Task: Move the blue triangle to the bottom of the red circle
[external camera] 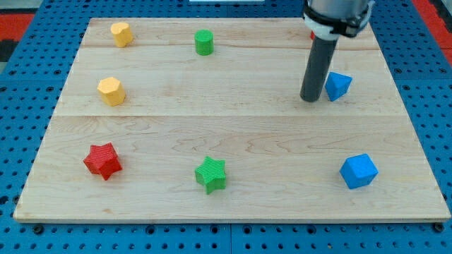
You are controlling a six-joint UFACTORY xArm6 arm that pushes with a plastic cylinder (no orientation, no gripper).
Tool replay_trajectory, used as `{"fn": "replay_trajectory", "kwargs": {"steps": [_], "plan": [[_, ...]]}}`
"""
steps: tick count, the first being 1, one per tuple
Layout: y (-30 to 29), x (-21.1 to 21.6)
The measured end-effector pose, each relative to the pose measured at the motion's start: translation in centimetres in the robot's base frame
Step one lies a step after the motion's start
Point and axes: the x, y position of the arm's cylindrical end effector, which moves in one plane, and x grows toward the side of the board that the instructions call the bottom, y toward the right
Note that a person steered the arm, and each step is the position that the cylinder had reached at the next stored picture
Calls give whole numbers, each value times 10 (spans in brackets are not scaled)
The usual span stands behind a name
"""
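The blue triangle lies on the wooden board at the view's upper right. My tip rests on the board just left of the blue triangle, close to it or touching its left side. The red circle shows partly behind my arm at the top right; the other red block is a red star at the view's lower left.
A yellow block sits at the top left and another yellow block below it. A green cylinder is at top centre, a green star at bottom centre, a blue cube at the lower right. The board's edge runs along the bottom.
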Motion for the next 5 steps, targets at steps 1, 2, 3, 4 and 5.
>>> {"fn": "replay_trajectory", "kwargs": {"steps": [1,2,3,4,5], "plan": [[35,18],[51,11],[54,-13],[54,-48],[58,-82]]}}
